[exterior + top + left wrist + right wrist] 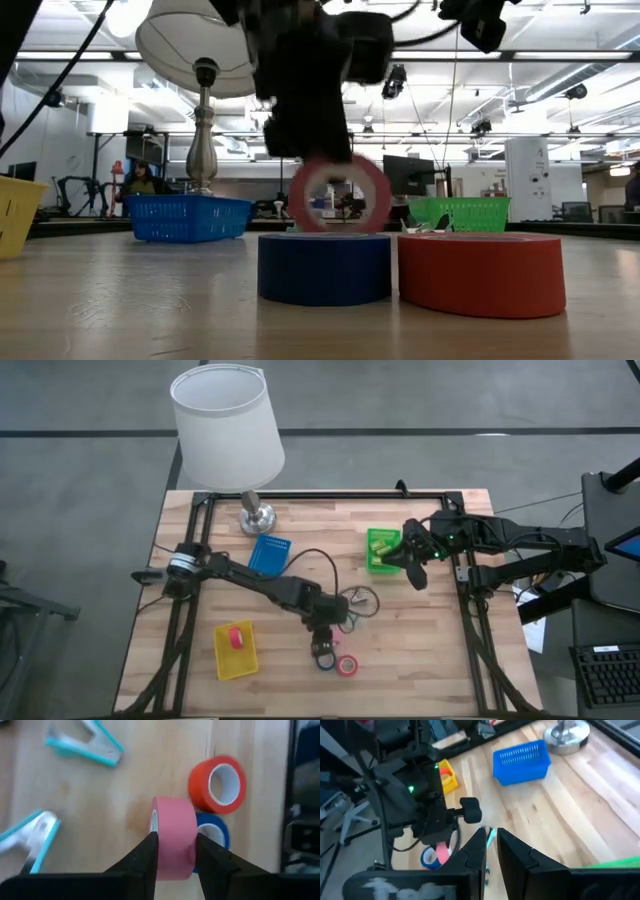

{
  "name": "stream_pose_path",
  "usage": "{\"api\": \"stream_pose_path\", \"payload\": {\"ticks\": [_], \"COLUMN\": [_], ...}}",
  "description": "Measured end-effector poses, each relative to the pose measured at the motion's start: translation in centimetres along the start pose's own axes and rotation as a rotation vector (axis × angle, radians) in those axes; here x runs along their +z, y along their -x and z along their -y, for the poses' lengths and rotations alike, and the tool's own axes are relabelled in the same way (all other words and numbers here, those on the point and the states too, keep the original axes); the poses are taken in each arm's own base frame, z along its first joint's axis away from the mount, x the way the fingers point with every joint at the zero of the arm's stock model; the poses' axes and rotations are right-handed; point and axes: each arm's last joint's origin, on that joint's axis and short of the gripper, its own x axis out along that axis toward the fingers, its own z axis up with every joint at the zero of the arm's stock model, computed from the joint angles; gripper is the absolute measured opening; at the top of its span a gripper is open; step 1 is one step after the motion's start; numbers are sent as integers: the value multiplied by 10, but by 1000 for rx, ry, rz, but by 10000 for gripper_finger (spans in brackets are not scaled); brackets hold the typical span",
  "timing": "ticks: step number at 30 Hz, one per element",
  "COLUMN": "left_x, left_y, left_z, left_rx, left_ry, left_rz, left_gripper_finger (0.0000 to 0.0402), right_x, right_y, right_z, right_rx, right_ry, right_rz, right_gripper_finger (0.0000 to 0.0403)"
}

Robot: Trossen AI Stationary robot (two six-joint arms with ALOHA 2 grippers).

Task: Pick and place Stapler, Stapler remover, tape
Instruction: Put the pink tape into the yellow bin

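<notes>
From where I sat, the left claw (176,851) was clamped on the pink tape (174,836) at the bottom centre of the left wrist picture, the roll standing on edge between the two fingers, and in the low view it hung just above the blue tape (324,267), which lay flat on the table (130,300). My worry was the grip: the fingers pinched the roll across its width near the upper rim, so I judged it could pivot or slip out if the arm swung fast. The red tape (481,273) sat right beside the blue one, and a low carry could have knocked either of them. On the left of that wrist picture, two teal staple removers (85,742) lay well apart from the rolls, unlikely to be struck. In the high view, the yellow tray (236,650) was at lower left, the blue tray (268,554) at centre. The right claw (416,577) hovered pinched shut and empty by the green tray (381,550), right of centre.
</notes>
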Motion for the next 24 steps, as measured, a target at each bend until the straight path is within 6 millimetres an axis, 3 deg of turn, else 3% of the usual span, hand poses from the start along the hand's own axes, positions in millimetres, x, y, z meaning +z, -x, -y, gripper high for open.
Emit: {"api": "stream_pose_path", "payload": {"ticks": [5, 10, 17, 24], "left_x": [-7, -34, -107, -177], "left_y": [27, 54, 80, 94], "left_z": [22, 49, 89, 125], "left_rx": [37, 144, 281, 205], "left_ry": [138, 329, 814, 1119], "left_rz": [60, 132, 341, 545], "left_gripper_finger": [109, 108, 110, 106], "right_x": [5, 8, 13, 14], "right_y": [1, 1, 2, 2], "right_z": [-2, -3, -5, -6], "right_rx": [21, 30, 50, 47], "right_ry": [25, 48, 104, 172], "right_rz": [57, 87, 142, 147], "right_gripper_finger": [43, 43, 43, 43]}}
